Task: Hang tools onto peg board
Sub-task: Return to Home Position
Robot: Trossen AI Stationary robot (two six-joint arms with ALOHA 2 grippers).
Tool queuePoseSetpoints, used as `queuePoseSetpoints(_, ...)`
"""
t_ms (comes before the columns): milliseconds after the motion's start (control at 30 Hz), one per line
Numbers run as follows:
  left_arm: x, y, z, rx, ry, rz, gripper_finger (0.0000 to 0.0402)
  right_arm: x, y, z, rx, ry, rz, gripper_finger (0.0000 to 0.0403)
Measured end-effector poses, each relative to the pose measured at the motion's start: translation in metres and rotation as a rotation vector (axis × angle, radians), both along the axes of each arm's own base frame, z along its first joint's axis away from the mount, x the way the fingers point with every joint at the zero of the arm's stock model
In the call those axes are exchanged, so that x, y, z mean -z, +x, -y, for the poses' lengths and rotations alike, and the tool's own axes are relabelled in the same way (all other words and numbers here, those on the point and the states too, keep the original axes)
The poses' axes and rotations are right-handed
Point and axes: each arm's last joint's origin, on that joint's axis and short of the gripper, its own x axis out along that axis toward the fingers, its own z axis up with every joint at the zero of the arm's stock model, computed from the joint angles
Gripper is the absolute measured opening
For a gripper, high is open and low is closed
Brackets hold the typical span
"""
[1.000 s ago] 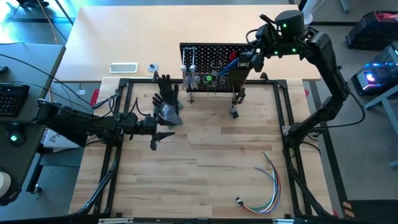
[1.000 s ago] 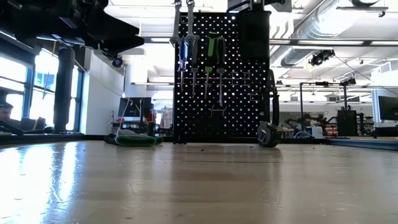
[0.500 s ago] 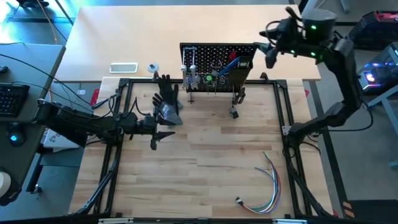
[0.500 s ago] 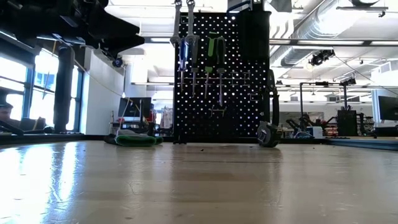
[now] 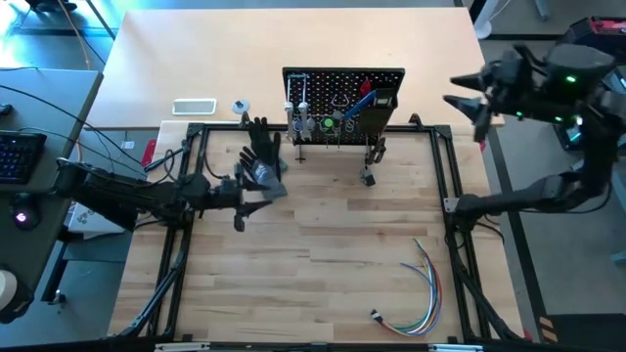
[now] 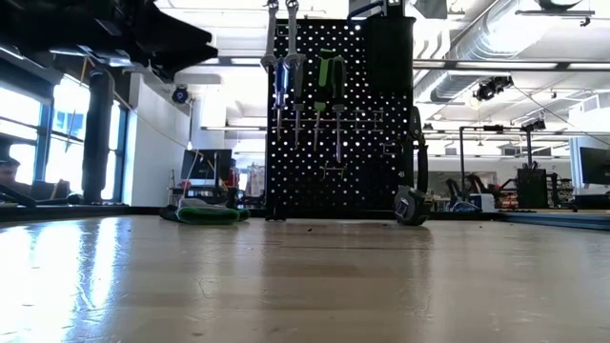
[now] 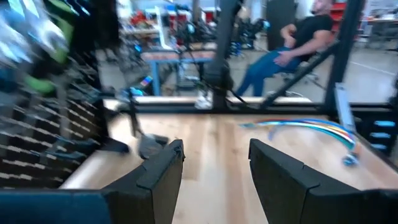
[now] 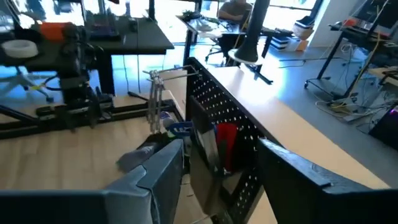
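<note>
Both jaws spread, empty, right gripper (image 8: 221,149) beyond peg board (image 5: 342,80), left gripper (image 7: 214,146) near glove (image 5: 260,145)

Right hand (image 5: 468,110) drawn off the peg board (image 5: 342,80) — out to the right, left hand (image 5: 243,203) shifted slightly.

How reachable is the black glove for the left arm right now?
Probably yes: the left gripper hovers open right beside the black glove, on its side away from the peg board, with nothing visible between them.
</note>
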Motion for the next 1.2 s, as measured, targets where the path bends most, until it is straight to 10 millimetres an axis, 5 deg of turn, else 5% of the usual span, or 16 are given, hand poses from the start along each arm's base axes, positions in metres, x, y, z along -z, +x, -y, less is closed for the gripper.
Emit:
queuePoseSetpoints(200, -0.015, -0.022, -0.004, -0.100, 0.070, 0.058, 0.0177, 0.004, -0.027, -0.019, -0.022, 0.042, 0.037, 0.0184)
queuePoseSetpoints(400, -0.026, -0.051, -0.007, -0.145, 0.076, 0.111, 0.0177, 0.036, -0.042, -0.026, -0.011, 0.100, 0.040, 0.0177)
queuePoseSetpoints(633, -0.026, -0.072, -0.009, -0.152, 0.026, 0.117, 0.0177, 0.104, -0.026, -0.022, -0.114, 0.133, 0.138, 0.0176)
queuePoseSetpoints(900, -0.022, -0.075, -0.009, -0.156, 0.004, 0.082, 0.0177, 0.196, -0.001, -0.013, -0.232, 0.159, 0.268, 0.0176)
queuePoseSetpoints(1200, -0.019, -0.084, -0.011, -0.212, 0.026, 0.137, 0.0177, 0.264, -0.002, -0.021, -0.312, 0.119, 0.436, 0.0176)
